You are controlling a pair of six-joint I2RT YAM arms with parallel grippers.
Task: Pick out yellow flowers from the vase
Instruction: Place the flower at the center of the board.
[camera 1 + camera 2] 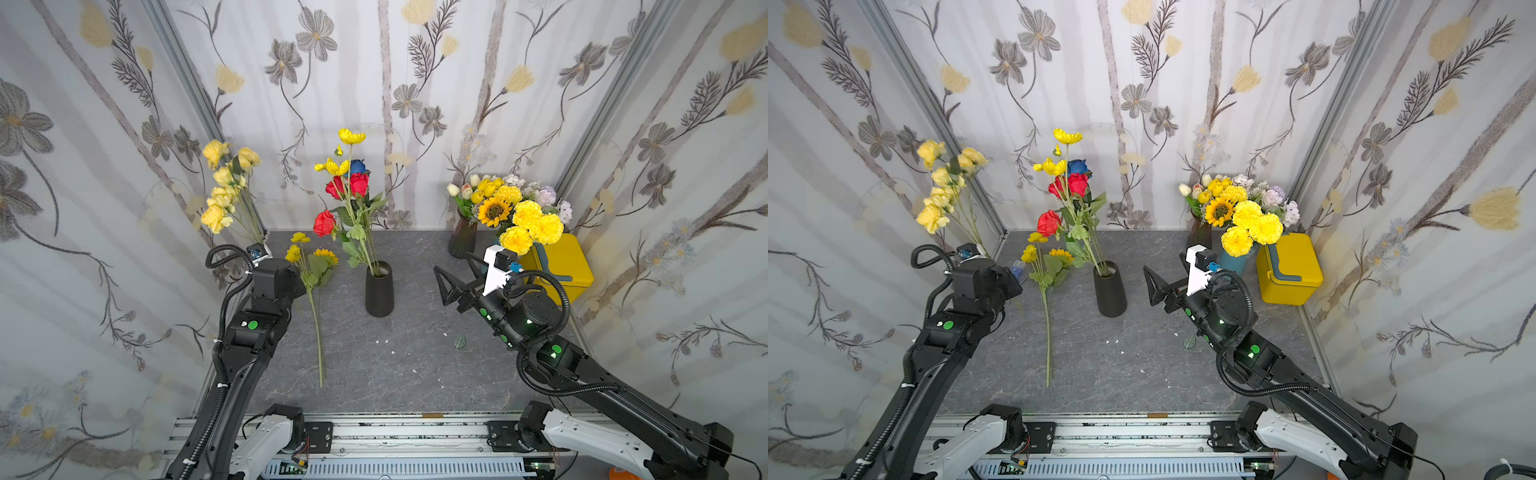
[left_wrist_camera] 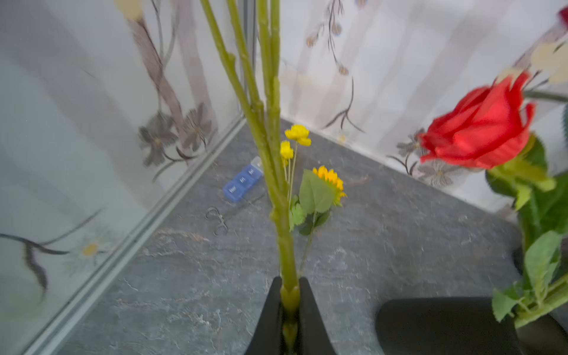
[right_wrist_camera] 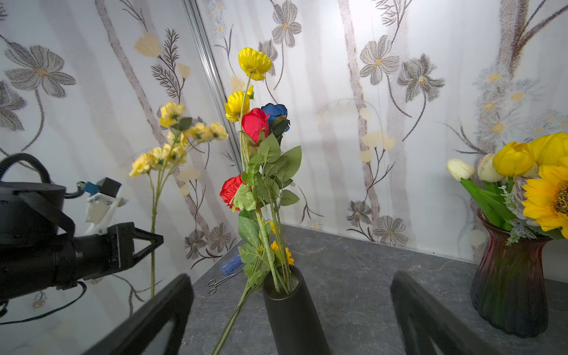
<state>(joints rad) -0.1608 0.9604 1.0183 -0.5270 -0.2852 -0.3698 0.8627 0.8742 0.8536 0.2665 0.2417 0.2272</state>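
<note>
The black vase [image 1: 379,291] [image 1: 1109,291] [image 3: 292,313] stands mid-table holding yellow flowers [image 1: 351,136] [image 3: 254,63] of a poppy kind, red roses [image 1: 358,183] and a blue rose [image 1: 357,166]. My left gripper [image 2: 289,295] [image 3: 153,242] is shut on the green stem [image 2: 276,184] of a pale yellow flower spray [image 1: 224,187] [image 1: 940,187], held upright left of the vase. Another yellow stem with a sunflower [image 1: 326,255] [image 2: 329,178] lies flat on the table. My right gripper [image 1: 441,286] [image 1: 1149,286] [image 3: 290,285] hangs open right of the vase, empty, facing it.
A dark red glass vase [image 1: 462,239] with a mixed bouquet and a yellow box [image 1: 561,266] stand at the back right. A blue pill box [image 2: 242,183] and scissors [image 2: 218,219] lie near the left wall. A loose leaf [image 1: 459,341] lies on the table.
</note>
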